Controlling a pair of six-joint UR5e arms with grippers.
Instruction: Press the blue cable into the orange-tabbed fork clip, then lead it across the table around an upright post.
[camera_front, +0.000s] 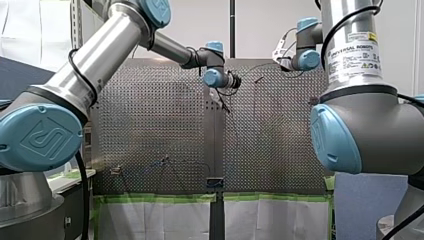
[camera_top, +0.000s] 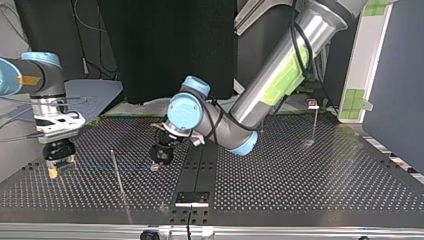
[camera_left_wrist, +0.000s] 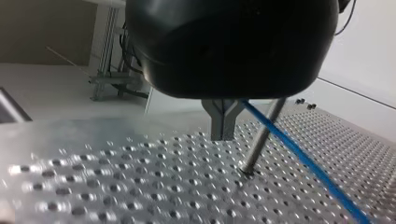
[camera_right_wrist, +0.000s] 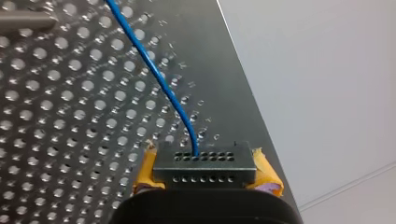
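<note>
Two end effectors (camera_left_wrist: 222, 134) (camera_right_wrist: 205, 171), one blue cable (camera_right_wrist: 159, 79)

The cable (camera_top: 100, 166) runs from my right claw (camera_top: 54, 170) — top view's left — to my left claw (camera_top: 157, 162), passing a post (camera_top: 117, 172).

A robotics lab, seen from inside my own work cell.

I work at a perforated metal table (camera_top: 300, 170) with a thin upright post (camera_top: 118, 172) standing in one of its holes. My left arm (camera_front: 95, 60) and my right arm (camera_front: 370, 135), both bare metal with blue joint caps, come in from either side of it, the right one bearing a maker's label (camera_front: 352, 55). Green tape (camera_front: 160, 198) lines the table's edge, a black backdrop (camera_top: 165, 45) and loose cables (camera_top: 82, 30) stand behind, and a plain white wall (camera_front: 260, 25) closes the room.
</note>
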